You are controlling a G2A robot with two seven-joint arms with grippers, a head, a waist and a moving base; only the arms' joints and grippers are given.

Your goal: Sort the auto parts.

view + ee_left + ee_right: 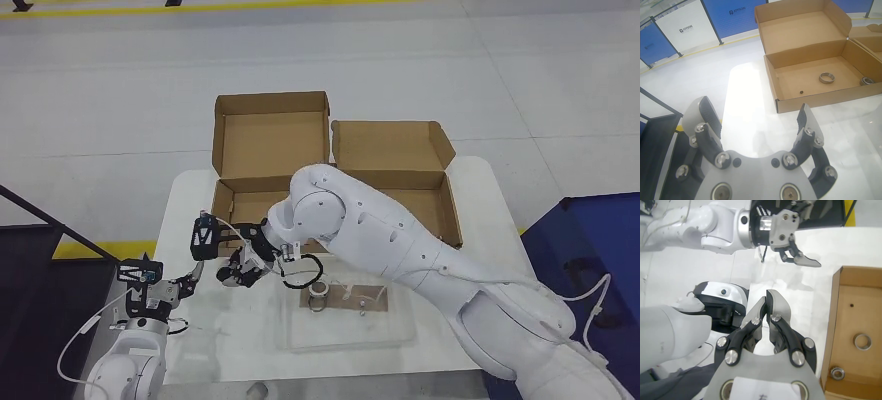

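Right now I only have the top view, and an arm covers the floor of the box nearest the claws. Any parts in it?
Observer: Yes. The left wrist view shows the box holding a plain metal ring, a bearing near a corner and a small dark bit.
Operator: Is the right claw carrying anything?
Observer: No. The right claw is shut, with nothing visible between its fingers.
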